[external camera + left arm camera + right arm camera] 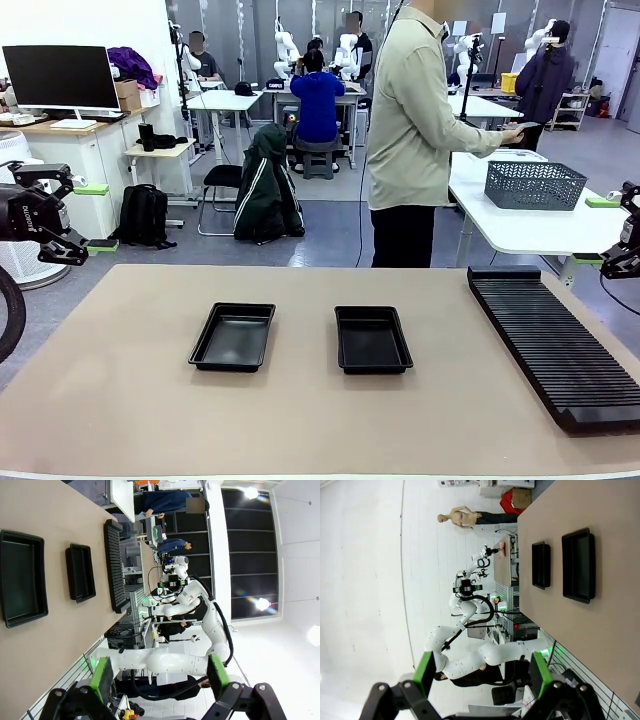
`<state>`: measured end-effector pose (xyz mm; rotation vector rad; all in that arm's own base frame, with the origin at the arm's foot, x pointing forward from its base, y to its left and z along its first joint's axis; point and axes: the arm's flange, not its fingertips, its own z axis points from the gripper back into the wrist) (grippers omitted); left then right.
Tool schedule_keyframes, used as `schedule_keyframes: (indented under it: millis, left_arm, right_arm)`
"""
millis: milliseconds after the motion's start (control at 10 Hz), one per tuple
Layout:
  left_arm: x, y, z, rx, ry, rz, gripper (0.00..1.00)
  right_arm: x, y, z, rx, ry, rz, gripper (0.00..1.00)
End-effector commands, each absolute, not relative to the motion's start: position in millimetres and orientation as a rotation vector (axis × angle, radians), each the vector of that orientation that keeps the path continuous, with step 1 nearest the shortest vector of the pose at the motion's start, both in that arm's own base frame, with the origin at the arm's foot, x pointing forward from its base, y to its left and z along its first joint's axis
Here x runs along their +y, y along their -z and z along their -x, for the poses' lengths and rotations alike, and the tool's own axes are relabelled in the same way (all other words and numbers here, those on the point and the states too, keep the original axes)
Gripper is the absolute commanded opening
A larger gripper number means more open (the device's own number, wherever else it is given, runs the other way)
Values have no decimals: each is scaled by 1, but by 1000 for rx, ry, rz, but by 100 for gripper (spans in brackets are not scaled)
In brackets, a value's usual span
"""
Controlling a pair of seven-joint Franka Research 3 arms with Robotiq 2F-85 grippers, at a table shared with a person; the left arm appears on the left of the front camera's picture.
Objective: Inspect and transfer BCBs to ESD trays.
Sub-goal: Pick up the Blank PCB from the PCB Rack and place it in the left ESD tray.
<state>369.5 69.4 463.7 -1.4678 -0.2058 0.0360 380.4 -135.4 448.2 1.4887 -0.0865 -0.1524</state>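
Left gripper [95,215], jaws apart and empty, has the left shallow black rectangular plastic tray [233,337] at its four o'clock, long axis twelve-to-six. The right gripper [598,230], also apart, is nearer the right tray [372,340]. Both trays are empty.

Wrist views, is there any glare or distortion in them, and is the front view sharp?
Front view: sharp and evenly lit, with a faint sheen inside the trays. Left wrist view: rolled sideways with wide-angle bending, and the ceiling lamps flare brightly. Right wrist view: also sideways, its pale ceiling looks washed out, while the table stays crisp.
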Motion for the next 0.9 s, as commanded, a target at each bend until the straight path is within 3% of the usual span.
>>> schedule_keyframes:
  millis: [0, 800]
  left_arm:
    - [69, -464, -369, -205, -36, 1469, 100]
    - [69, -464, -369, -205, -36, 1469, 100]
  right_arm:
    - [-136, -449, -380, -89, 153, -1489, 100]
    - [-136, -449, -380, -89, 153, -1489, 100]
